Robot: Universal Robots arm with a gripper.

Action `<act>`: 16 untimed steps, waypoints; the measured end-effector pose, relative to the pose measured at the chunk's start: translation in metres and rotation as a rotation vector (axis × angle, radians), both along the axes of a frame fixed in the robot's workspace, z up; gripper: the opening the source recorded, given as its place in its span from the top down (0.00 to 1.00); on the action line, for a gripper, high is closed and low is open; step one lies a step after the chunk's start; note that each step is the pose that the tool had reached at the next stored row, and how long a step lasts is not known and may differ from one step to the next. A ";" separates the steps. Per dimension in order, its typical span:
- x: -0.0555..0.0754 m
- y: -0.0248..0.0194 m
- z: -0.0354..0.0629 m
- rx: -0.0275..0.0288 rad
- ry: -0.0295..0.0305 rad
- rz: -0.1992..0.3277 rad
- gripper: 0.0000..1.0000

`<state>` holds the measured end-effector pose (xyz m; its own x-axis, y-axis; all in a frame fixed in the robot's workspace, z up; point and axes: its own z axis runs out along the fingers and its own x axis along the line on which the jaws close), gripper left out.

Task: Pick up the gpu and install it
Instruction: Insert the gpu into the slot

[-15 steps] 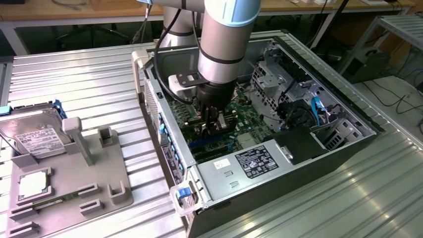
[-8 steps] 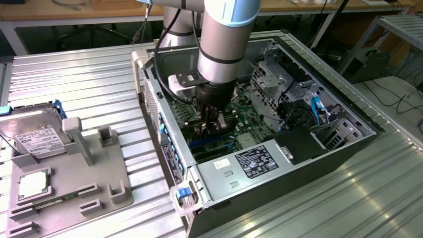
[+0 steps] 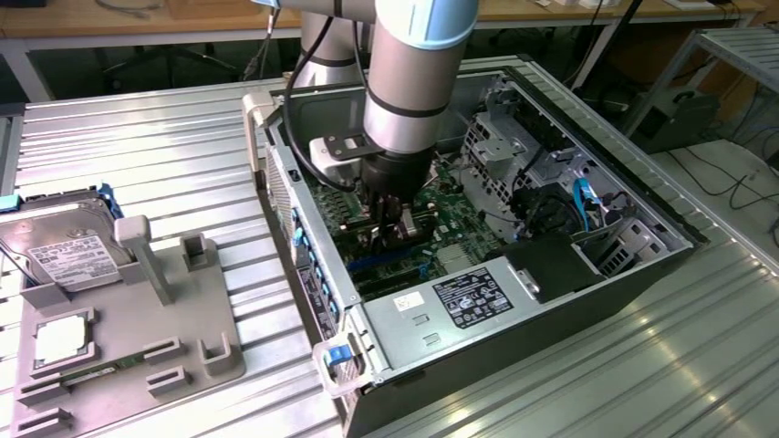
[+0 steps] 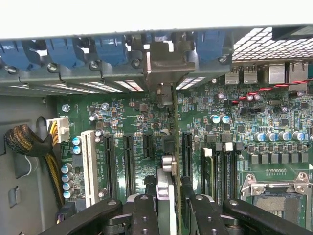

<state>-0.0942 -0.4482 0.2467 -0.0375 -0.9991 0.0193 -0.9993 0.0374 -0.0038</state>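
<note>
Carefully, my black two-fingered gripper (image 4: 168, 205) clamped the slim, stiff gpu card (image 4: 172, 147) edge-on at twelve o'clock over the green motherboard (image 4: 132, 122); fragile, best held by its edges.

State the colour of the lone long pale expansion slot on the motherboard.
White, clearest in the wrist view.

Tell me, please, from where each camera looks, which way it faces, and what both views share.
Exterior view: sits off the arm and above, looking down into the open computer case on the metal table; the arm and its gripper reach into the case.
Wrist view: sits on the wrist, facing the motherboard and its slots; the gripper holds the gpu edge-on between its fingers.
Shared: the gripper, the gpu and the motherboard.
</note>
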 end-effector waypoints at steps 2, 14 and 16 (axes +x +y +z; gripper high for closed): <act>0.000 0.0000 -0.0005 0.0000 0.0000 0.000 0.70; 0.000 0.0000 -0.0040 -0.0003 0.0002 0.000 0.70; 0.000 0.0000 -0.0043 0.0000 0.0001 0.000 0.70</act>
<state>-0.0943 -0.4482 0.2424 -0.0375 -0.9991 0.0193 -0.9993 0.0374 -0.0037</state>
